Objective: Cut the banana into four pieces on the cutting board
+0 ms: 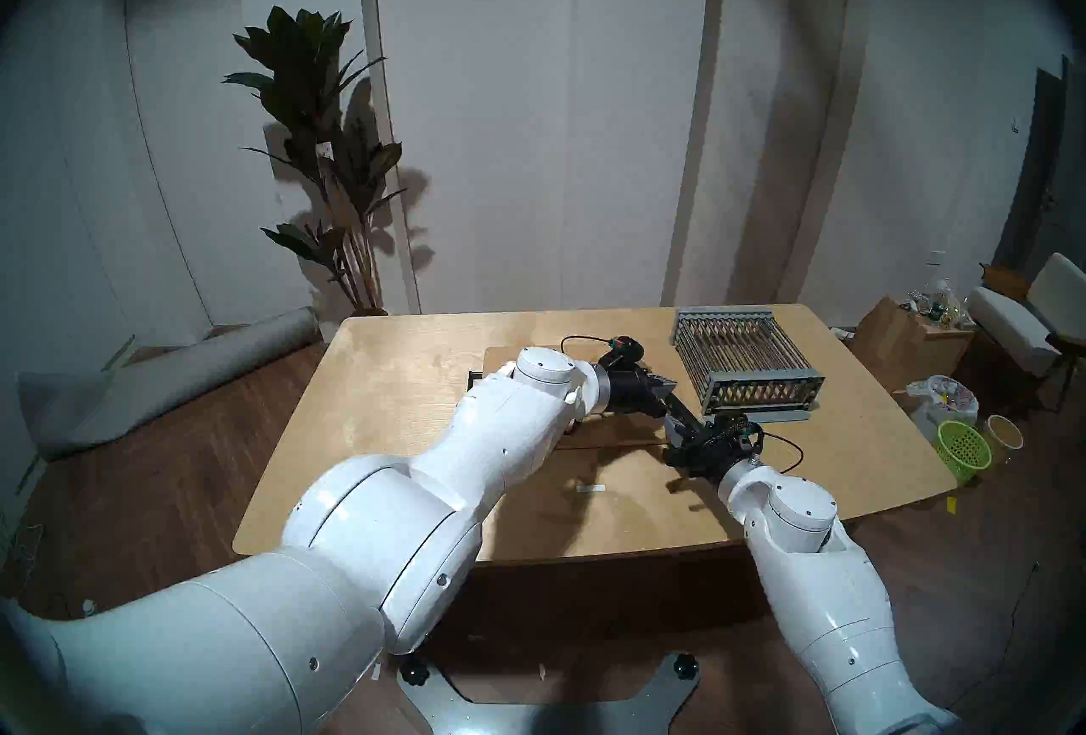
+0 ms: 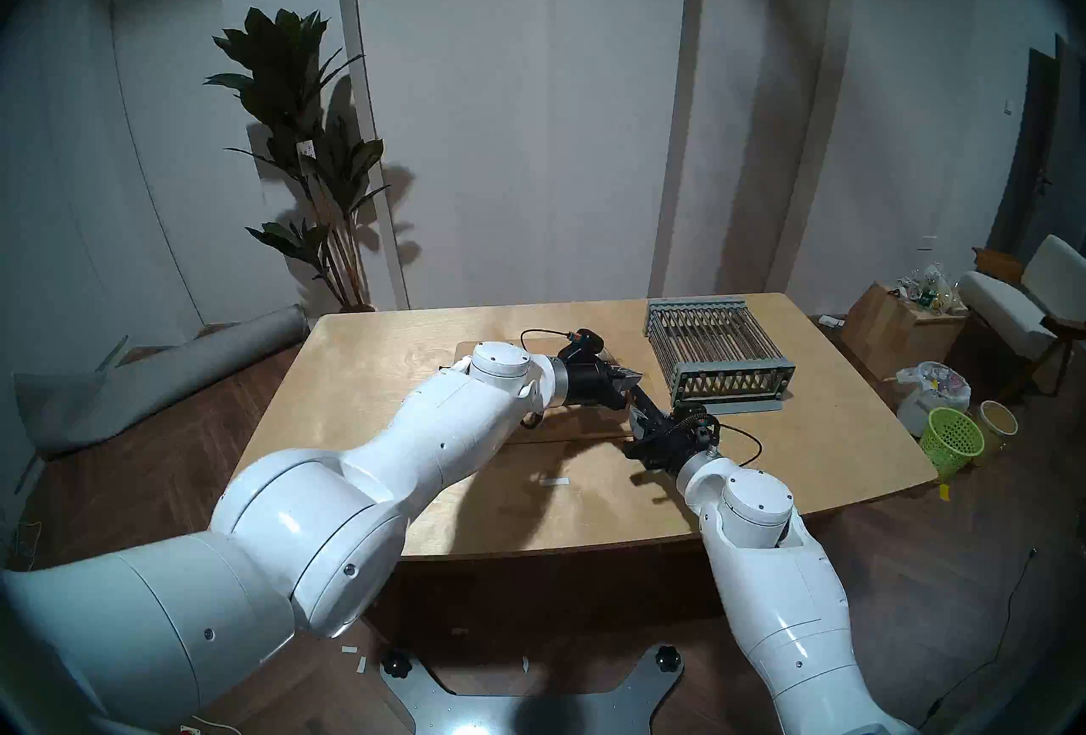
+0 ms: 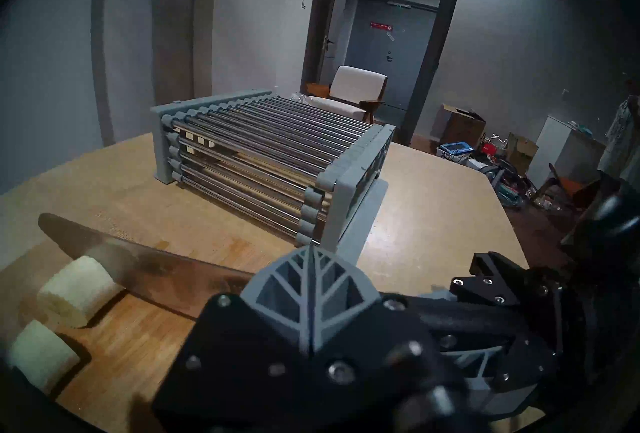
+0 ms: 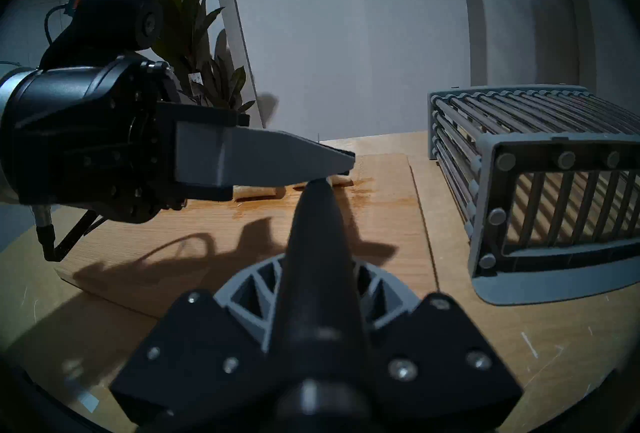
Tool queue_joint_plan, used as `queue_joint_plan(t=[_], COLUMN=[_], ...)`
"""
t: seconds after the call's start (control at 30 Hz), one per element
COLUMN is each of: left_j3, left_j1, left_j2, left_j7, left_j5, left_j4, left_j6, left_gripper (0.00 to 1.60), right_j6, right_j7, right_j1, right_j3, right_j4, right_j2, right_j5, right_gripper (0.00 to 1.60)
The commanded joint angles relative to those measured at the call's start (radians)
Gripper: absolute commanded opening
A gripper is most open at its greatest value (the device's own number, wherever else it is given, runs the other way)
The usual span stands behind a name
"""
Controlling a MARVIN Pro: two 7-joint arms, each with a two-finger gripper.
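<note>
Glossy white arms, black wrists, grey fingers

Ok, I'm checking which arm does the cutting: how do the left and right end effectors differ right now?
The right end effector is shut on the knife, by its black handle; the left end effector is shut on nothing, fingers pressed together. The left one hangs over the cutting board; the right one sits back by its near edge. Both have the same grey ribbed fingers on black mounts.
</note>
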Motion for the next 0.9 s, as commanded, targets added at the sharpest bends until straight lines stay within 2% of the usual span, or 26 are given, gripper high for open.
queue_joint_plan(t=[0.0, 0.07, 0.13, 0.2, 0.33, 0.5, 0.67, 0.87], left_j3=[-0.014, -0.031, -0.032, -0.054, -0.065, -0.069, -0.065, -0.074], left_j1=[-0.048, -0.068, -0.079, -0.116, -0.152, -0.188, -0.244, -0.262], left_j2=[-0.023, -0.035, -0.039, -0.053, -0.064, -0.08, -0.105, -0.115], left_j7=[-0.01, -0.013, -0.01, -0.008, 0.009, 0.048, 0.101, 0.133], left_j5=[-0.014, -0.031, -0.03, -0.052, -0.058, -0.053, -0.05, -0.058], left_j4=[0.027, 0.059, 0.072, 0.108, 0.122, 0.123, 0.175, 0.201], left_j6=[0.02, 0.058, 0.062, 0.129, 0.173, 0.248, 0.317, 0.343], left_gripper=[0.0, 0.0, 0.0, 0.0, 0.0, 0.0, 0.0, 0.0], right_j6=[-0.012, -0.012, -0.011, -0.01, -0.011, -0.011, -0.009, -0.006], right_j7=[-0.008, -0.01, -0.011, -0.011, -0.011, -0.012, -0.013, -0.012], right_j1=[0.012, 0.011, 0.01, 0.009, 0.008, 0.007, 0.006, 0.001], right_j3=[0.006, 0.007, 0.007, 0.009, 0.011, 0.013, 0.017, 0.024], right_j4=[-0.043, -0.045, -0.046, -0.048, -0.051, -0.054, -0.063, -0.078], right_j2=[0.0, 0.001, 0.001, 0.002, 0.004, 0.003, 0.004, 0.007], right_j5=[-0.003, -0.002, -0.002, 0.001, 0.003, 0.005, 0.008, 0.012], right_gripper=[0.0, 0.0, 0.0, 0.0, 0.0, 0.0, 0.0, 0.0])
